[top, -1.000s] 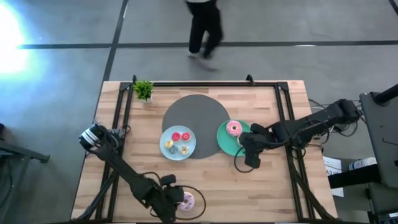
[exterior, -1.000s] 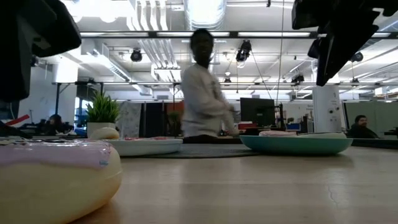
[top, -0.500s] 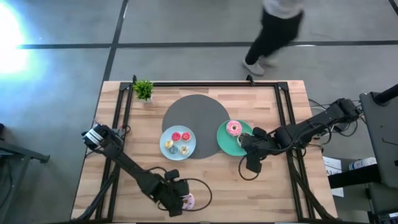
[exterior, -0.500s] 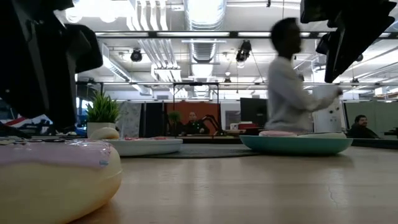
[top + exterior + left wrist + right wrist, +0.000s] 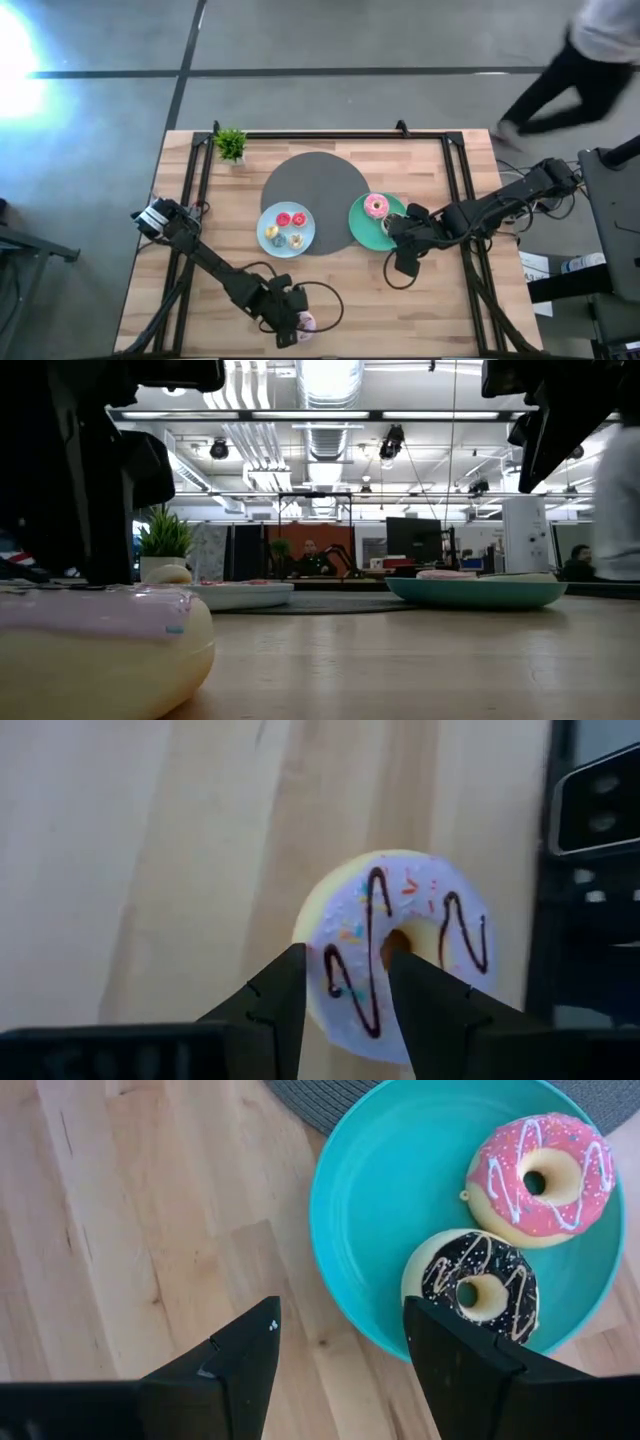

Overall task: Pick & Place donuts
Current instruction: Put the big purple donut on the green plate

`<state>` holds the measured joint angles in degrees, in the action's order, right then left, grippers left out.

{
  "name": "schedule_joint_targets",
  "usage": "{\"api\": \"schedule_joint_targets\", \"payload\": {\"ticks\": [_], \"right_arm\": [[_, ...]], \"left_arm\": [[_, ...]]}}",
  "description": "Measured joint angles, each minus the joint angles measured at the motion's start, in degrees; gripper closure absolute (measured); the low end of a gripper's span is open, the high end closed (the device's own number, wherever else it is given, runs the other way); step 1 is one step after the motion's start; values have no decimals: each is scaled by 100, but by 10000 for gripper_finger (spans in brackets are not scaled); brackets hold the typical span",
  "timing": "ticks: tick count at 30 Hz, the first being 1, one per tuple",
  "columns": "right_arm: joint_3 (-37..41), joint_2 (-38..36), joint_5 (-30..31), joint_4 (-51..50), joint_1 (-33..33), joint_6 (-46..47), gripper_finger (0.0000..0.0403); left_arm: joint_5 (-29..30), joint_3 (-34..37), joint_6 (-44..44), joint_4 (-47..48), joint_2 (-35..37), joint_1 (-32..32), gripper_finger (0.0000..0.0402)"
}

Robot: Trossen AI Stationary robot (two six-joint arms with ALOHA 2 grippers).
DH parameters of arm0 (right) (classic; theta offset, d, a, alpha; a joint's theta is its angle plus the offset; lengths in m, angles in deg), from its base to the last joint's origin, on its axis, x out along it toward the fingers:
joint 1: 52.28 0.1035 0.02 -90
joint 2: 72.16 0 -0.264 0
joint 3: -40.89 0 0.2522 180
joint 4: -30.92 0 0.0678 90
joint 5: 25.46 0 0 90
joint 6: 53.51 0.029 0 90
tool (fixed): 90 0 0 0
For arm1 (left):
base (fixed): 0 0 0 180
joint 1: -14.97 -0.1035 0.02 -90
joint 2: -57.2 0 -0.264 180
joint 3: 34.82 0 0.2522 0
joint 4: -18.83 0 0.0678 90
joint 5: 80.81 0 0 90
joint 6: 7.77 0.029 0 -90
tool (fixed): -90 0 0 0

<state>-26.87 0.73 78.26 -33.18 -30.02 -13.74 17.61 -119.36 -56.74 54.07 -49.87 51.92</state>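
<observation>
The left hand (image 5: 345,985) hangs low over the near edge of the pale wooden tabletop (image 5: 440,300), its two dark fingers (image 5: 280,995) set apart and pointing down over the small white-and-purple iced toy ring donut with dark zigzag drizzle and sprinkles (image 5: 395,955). That donut lies flat on the bare wood close to the front edge, well apart from the plates; one fingertip covers part of its iced rim and the other lies across its hole, though whether the tips touch it cannot be told from the wrist view. In the low view the same donut (image 5: 100,650) looks rounded and puffy, with a glossy lilac top over a cream body, so it is probably light, soft and a little springy, with smooth icing that may slip under hard pressure. A fair hold would take one side of the ring, one finger in the hole and one outside the rim, closing gently. The right hand (image 5: 340,1350) waits above the wood just beside the round teal plate (image 5: 360,1210), its fingers parted and holding nothing. On that plate lie a pink iced donut with white drizzle (image 5: 540,1175) and a chocolate iced donut with pale drizzle (image 5: 470,1285), touching each other. A light blue round plate (image 5: 268,215) carrying several tiny donuts (image 5: 284,219) sits at the edge of a big grey disc (image 5: 315,180).
</observation>
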Motion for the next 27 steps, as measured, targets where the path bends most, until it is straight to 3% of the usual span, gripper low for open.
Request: {"api": "schedule_joint_targets", "payload": {"ticks": [18,27], "right_arm": [[35,-1,0,-4,-2,62,197],[-48,-58,207,-8,214,41,197]], "left_arm": [[-187,28,-512,-131,-361,-59,287],[105,-34,-140,17,-358,-187,391]]}}
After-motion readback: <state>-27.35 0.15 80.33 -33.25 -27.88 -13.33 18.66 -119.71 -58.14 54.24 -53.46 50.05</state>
